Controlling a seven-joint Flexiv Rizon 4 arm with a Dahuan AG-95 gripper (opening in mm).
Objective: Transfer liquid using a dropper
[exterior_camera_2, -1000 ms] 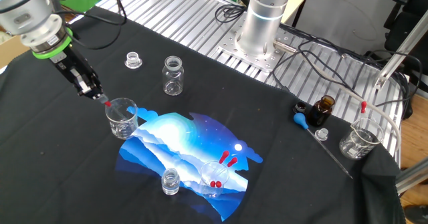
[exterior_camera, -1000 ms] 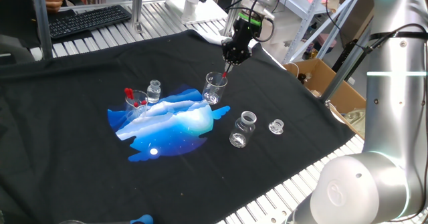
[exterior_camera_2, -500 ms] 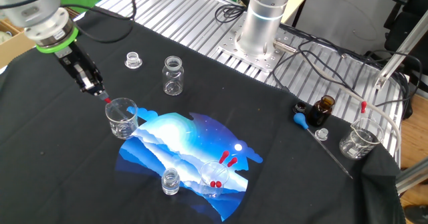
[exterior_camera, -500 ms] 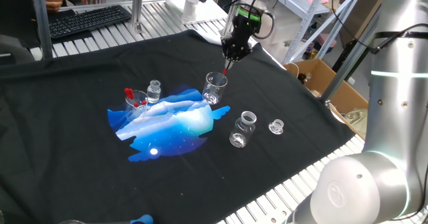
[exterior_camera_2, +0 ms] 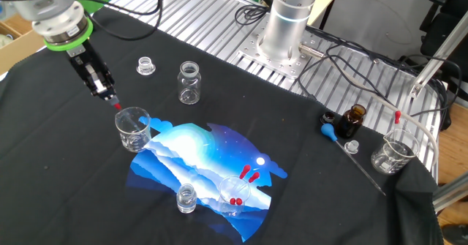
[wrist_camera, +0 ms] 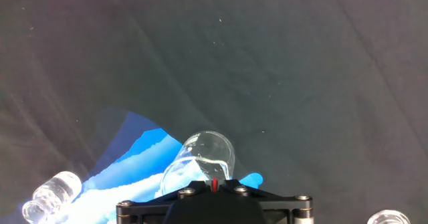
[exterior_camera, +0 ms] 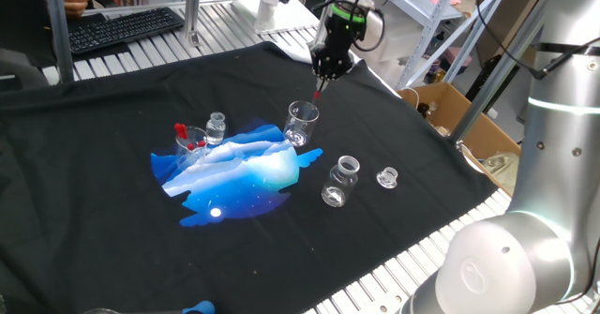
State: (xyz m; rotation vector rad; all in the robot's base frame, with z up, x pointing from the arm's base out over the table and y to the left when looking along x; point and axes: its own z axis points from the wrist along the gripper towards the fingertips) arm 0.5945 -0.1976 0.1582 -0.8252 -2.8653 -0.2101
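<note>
My gripper (exterior_camera: pixel 321 84) hangs above the far rim of a clear glass beaker (exterior_camera: pixel 300 125) and is shut on the red bulb of the dropper (exterior_camera: pixel 317 97). The dropper's thin clear tube slants down toward the beaker's mouth. From the opposite side, the gripper (exterior_camera_2: pixel 110 97) holds the dropper (exterior_camera_2: pixel 117 107) just over the beaker (exterior_camera_2: pixel 134 129). In the hand view only a red sliver of the dropper (wrist_camera: pixel 215 184) shows between the shut jaws of the gripper (wrist_camera: pixel 214 186), with the beaker (wrist_camera: pixel 200 160) right below. The tube's tip is too faint to place.
A blue printed mat (exterior_camera: pixel 239 169) lies on the black cloth. On it stand a small vial (exterior_camera: pixel 217 127) and a beaker with red-bulbed droppers (exterior_camera: pixel 190 142). An open jar (exterior_camera: pixel 340 181) and a glass stopper (exterior_camera: pixel 387 177) stand nearby. A brown bottle (exterior_camera_2: pixel 354 119) and another beaker (exterior_camera_2: pixel 391 153) sit at the cloth's edge.
The gripper has risen a little and drawn away from the beaker's rim, carrying the dropper up with it. The glassware has not moved.
</note>
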